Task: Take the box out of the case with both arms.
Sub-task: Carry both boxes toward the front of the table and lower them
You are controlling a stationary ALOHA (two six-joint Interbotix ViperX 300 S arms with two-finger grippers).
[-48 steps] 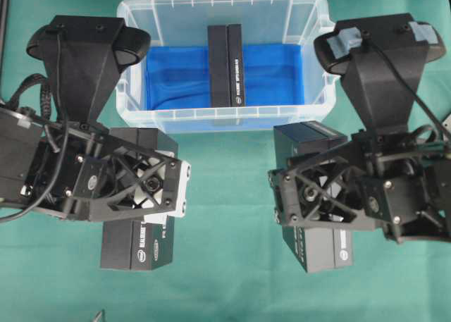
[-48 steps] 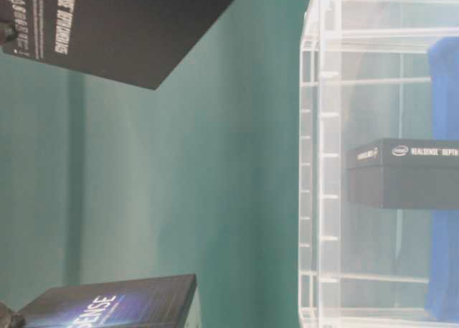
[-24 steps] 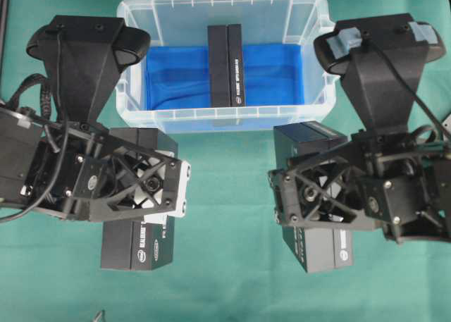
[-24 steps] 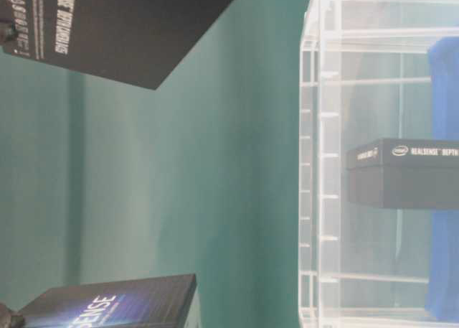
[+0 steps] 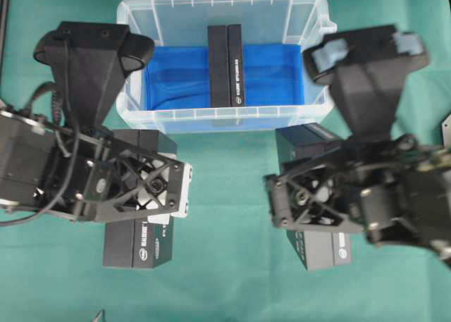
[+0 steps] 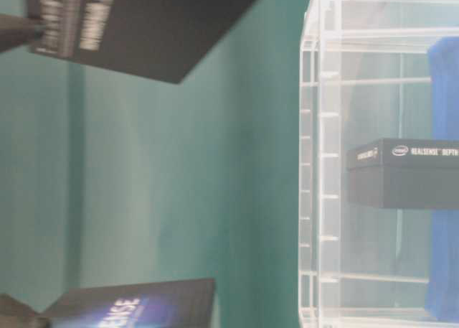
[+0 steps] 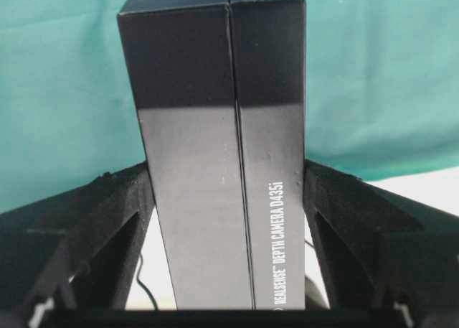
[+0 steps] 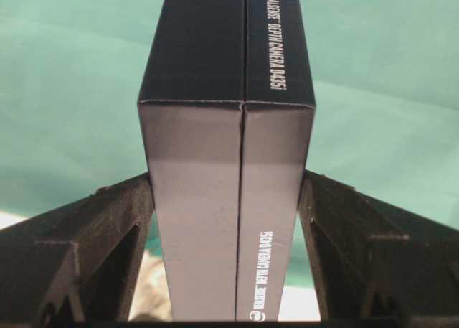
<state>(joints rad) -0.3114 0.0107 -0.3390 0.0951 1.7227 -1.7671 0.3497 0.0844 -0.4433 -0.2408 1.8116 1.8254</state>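
Observation:
The clear case (image 5: 318,105) stands at the back with a blue sheet on its floor; one black box (image 5: 227,65) lies inside it, seen through the wall (image 6: 401,174). My left gripper (image 5: 144,188) is shut on a second black box (image 5: 134,241), its fingers (image 7: 125,213) pressed on both sides of that box (image 7: 222,127). My right gripper (image 5: 310,195) is shut on a third black box (image 5: 323,248); its fingers (image 8: 337,220) clamp that box (image 8: 226,213). Both held boxes hang in front of the case, outside it.
Green cloth (image 5: 225,280) covers the table. The table-level view is turned sideways: the case wall (image 6: 319,163) fills its right, and the two held boxes show at its top left (image 6: 158,26) and bottom left (image 6: 143,310).
Both arms have shifted with their boxes. The right arm has swung left and is blurred; the left arm has edged right. In the table-level view both boxes have slid towards the case side.

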